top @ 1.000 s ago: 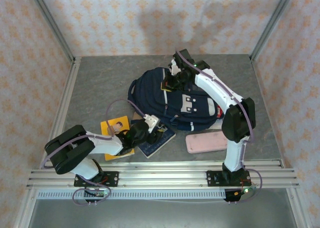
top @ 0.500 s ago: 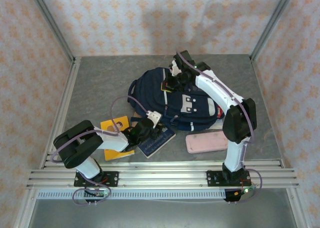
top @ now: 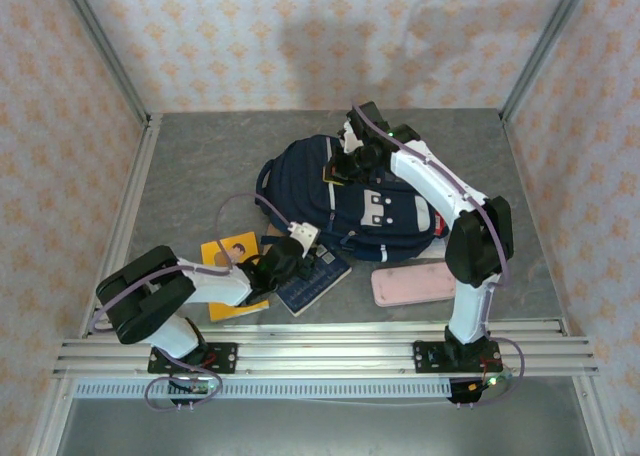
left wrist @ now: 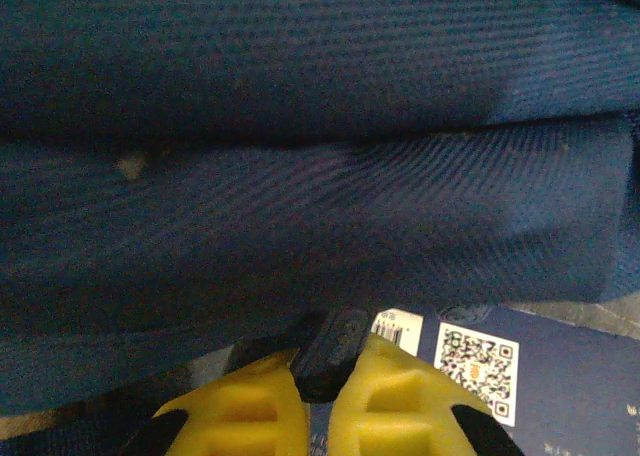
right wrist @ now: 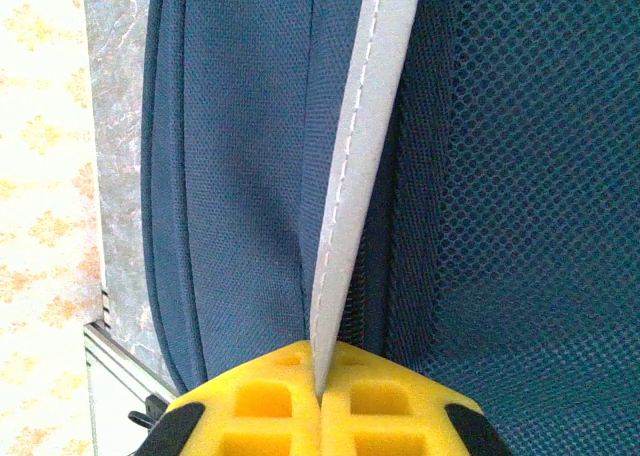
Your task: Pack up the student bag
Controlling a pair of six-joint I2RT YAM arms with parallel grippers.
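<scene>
**Navy student bag [top: 300, 181] held at two places, nothing packed yet**

We see the student bag lying flat in the middle of the table [top: 200, 166]. The right gripper [right wrist: 318, 384] is at the far end of the bag, with its jaws fully closed on the pale trim strip [right wrist: 350, 176]. The left gripper [left wrist: 318, 371] is at the bag's near-left side. Its pads are pressed together on a small dark tab [left wrist: 330, 341], and we cannot tell if this is a zipper pull. On the near side of the bag lie a dark blue book [top: 318, 281], a yellow book [top: 228, 248] and a pink case [top: 415, 283], all outside it. We judge the task is at its start: the bag must first be opened, then these three things go inside.
</scene>
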